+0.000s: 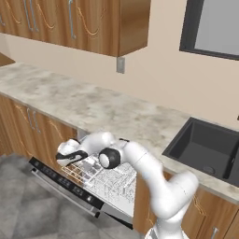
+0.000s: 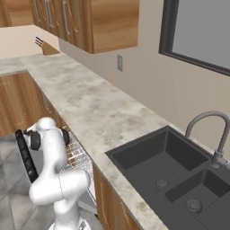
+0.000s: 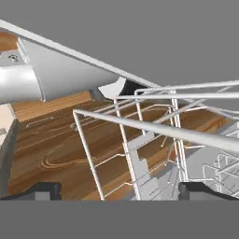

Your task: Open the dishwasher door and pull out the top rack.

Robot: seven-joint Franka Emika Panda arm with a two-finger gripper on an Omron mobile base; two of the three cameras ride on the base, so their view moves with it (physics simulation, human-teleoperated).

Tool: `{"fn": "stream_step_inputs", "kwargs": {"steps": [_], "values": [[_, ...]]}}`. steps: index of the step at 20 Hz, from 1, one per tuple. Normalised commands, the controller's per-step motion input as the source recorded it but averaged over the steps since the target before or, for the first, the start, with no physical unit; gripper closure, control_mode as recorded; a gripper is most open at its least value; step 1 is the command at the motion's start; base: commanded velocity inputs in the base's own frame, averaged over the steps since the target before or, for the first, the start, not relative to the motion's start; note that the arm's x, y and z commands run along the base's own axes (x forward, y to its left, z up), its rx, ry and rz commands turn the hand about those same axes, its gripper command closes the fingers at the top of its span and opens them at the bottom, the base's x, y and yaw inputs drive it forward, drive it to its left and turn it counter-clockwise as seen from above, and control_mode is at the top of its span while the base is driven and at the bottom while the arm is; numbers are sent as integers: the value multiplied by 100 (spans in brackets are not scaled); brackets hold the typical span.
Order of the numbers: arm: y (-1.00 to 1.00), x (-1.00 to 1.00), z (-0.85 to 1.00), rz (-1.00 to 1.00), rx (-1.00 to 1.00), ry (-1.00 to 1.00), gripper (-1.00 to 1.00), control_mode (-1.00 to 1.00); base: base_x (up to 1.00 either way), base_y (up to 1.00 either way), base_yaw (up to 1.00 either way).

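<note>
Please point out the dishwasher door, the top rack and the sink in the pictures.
Door (image 1: 63, 183): left base view, on its black button strip.
Top rack (image 1: 86, 172): left base view, on the wire grid near the front edge.
Sink (image 2: 148, 159): right base view, on the left basin's inner wall.

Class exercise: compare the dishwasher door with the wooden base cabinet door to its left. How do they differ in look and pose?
The dishwasher door is grey with a black button strip; the wooden cabinet door is brown and grained. The dishwasher door is swung down and open; the cabinet door stands upright and shut. The cabinet door's handle is vertical. Both sit under the same counter.
</note>
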Motion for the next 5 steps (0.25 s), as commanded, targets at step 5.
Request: {"fn": "stream_step_inputs", "kwargs": {"steps": [5], "values": [[11, -89, -33, 22, 66, 72, -100, -100, 0, 0, 0]]}}
